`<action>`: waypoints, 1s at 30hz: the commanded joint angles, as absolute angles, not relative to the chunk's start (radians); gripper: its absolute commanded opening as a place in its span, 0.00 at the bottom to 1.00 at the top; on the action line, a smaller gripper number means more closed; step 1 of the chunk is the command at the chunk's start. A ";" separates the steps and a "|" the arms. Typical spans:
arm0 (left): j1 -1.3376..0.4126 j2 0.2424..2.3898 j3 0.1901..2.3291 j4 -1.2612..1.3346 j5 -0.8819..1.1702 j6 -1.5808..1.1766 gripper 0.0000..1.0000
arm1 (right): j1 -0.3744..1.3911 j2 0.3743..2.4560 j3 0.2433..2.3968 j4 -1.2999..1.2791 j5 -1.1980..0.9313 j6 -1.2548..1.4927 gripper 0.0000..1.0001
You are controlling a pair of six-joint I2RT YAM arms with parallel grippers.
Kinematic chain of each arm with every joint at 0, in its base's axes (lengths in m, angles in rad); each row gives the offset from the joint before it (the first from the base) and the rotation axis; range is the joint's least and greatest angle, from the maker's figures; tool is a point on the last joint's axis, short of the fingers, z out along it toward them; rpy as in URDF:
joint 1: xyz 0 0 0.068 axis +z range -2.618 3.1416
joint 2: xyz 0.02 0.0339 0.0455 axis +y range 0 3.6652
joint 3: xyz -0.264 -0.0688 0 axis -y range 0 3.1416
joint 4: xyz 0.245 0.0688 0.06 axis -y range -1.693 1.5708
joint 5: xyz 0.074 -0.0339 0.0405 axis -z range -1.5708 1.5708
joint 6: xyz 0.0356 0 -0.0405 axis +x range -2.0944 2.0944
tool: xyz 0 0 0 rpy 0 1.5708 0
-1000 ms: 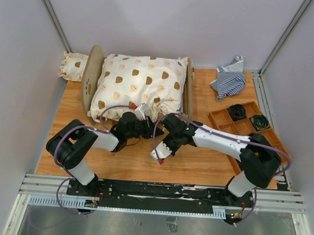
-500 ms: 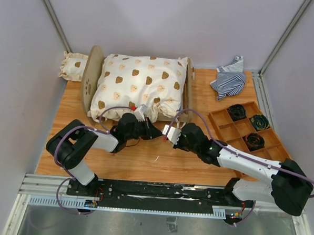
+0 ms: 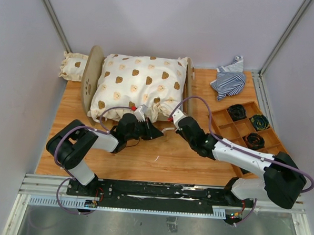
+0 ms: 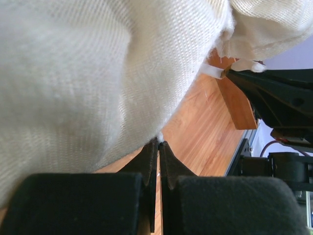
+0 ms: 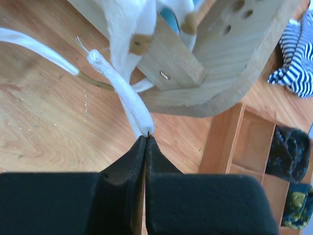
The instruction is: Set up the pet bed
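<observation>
One big thing first: the pet bed (image 3: 92,74), at the back left of the table (image 3: 144,167), lying just as a second ago. Spread over it, covering nearly all of it, the large bear-print cushion (image 3: 137,85). Next in size, the right arm (image 3: 239,153): a second ago over the bare middle of the table; now reaching toward the bed's near right corner. No shift seen in the left arm (image 3: 105,141), reaching to the cushion's near edge as before.

Around these:
- At the right edge, a compartmented wooden tray (image 3: 222,120) with dark coiled things (image 3: 236,111) in three cells, its near part covered by the right arm.
- At the back right, a crumpled blue-and-white striped cloth (image 3: 228,82).
- Behind the bed's left end board, a small bear-print cushion (image 3: 73,67).

Shown only by the wrist cameras:
- Right gripper (image 5: 145,139): fingers pressed together, pinching the end of a white tie (image 5: 126,97) that hangs from the cushion, just below the end board's corner.
- Left gripper (image 4: 157,147): likewise closed, tips out in front of the cushion's near edge, at the end of a white tie; hard to say whether gripping it.

From above, both sets of tips too small to judge.
</observation>
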State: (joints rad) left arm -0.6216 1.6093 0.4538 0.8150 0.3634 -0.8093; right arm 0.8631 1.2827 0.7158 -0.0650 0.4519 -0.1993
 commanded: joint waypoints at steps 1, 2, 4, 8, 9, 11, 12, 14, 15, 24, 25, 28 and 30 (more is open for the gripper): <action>-0.629 1.616 0.452 0.844 0.360 -0.804 0.00 | 0.854 1.275 0.677 -0.064 0.548 -0.079 0.00; -0.630 1.617 0.454 0.844 0.362 -0.803 0.00 | 0.854 1.275 0.671 -0.065 0.552 -0.065 0.00; -0.633 1.621 0.457 0.844 0.367 -0.802 0.00 | 0.854 1.277 0.664 -0.062 0.541 -0.033 0.00; -0.634 1.620 0.448 0.844 0.368 -0.805 0.24 | 0.858 1.274 0.652 -0.033 0.385 0.057 0.00; -0.635 1.612 0.446 0.844 0.366 -0.803 0.28 | 0.865 1.274 0.646 -0.014 0.349 0.092 0.00; -0.641 1.593 0.441 0.842 0.343 -0.787 0.35 | 0.888 1.285 0.642 0.004 0.339 0.177 0.00; -0.647 1.579 0.441 0.841 0.333 -0.782 0.38 | 0.891 1.291 0.641 0.005 0.348 0.209 0.00; -0.664 1.555 0.445 0.837 0.296 -0.768 0.42 | 0.893 1.293 0.633 0.010 0.364 0.268 0.00; -0.679 1.546 0.454 0.833 0.269 -0.756 0.43 | 0.893 1.290 0.626 0.015 0.373 0.289 0.00; -0.782 1.551 0.529 0.817 0.066 -0.724 0.38 | 0.894 1.227 0.531 0.085 0.438 0.470 0.00; -0.786 1.539 0.520 0.807 0.027 -0.726 0.33 | 0.893 1.218 0.516 0.095 0.439 0.481 0.00; -0.788 1.516 0.503 0.767 -0.038 -0.729 0.30 | 0.893 1.192 0.484 0.147 0.439 0.486 0.00; -0.788 1.505 0.495 0.743 -0.061 -0.732 0.29 | 0.893 1.181 0.476 0.160 0.469 0.481 0.00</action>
State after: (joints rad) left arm -0.7811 1.5486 0.5133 0.7815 0.0597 -0.7464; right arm 0.8837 1.2179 0.5053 0.0875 0.4011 0.4305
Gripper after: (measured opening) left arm 0.296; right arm 0.006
